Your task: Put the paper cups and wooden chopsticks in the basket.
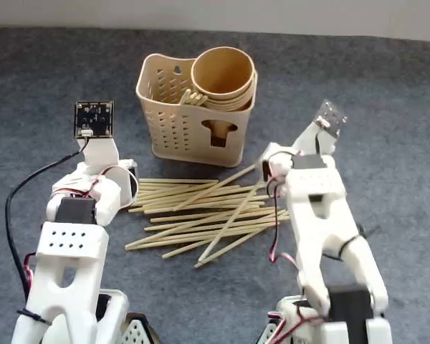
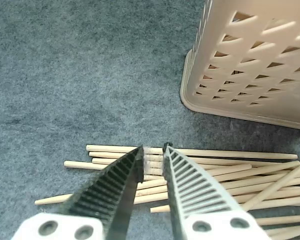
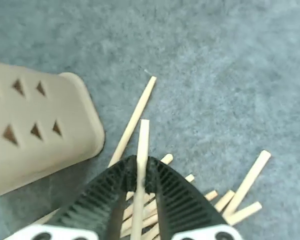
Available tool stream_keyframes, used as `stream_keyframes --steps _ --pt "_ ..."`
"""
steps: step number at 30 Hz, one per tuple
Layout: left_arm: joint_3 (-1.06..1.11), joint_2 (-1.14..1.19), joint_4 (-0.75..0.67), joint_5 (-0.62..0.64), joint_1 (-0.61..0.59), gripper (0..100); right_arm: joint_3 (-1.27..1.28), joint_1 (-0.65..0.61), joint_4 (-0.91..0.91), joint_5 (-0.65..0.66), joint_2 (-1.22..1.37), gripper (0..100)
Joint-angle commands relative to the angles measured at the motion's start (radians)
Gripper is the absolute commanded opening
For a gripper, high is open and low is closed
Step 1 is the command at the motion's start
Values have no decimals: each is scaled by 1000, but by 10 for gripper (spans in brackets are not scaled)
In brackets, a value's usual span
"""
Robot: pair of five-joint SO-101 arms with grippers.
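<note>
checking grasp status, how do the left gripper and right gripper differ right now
The right gripper has its jaws closed on a chopstick; the left gripper has its jaws slightly apart, holding nothing. The left gripper sits at one end of the chopstick pile, the right gripper at the other. Both are low, near the basket.

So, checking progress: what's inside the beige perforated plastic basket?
Stacked brown paper cups and a few wooden chopstick ends beside them; the basket walls hide everything lower, so counts are unclear.
</note>
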Motion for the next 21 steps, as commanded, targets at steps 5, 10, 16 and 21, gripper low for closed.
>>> stream_keyframes --steps 5,10,16,21 --pt "-12 -27 -17 2 -4 81 151 -2 8 0 -338 4" --pt "-10 -27 -17 2 -5 81 262 -39 8 110 -570 4" --pt "-10 -27 -17 2 -5 81 351 -139 8 178 -857 4" --pt "-10 -27 -17 2 -5 81 351 -200 5 249 -997 4"
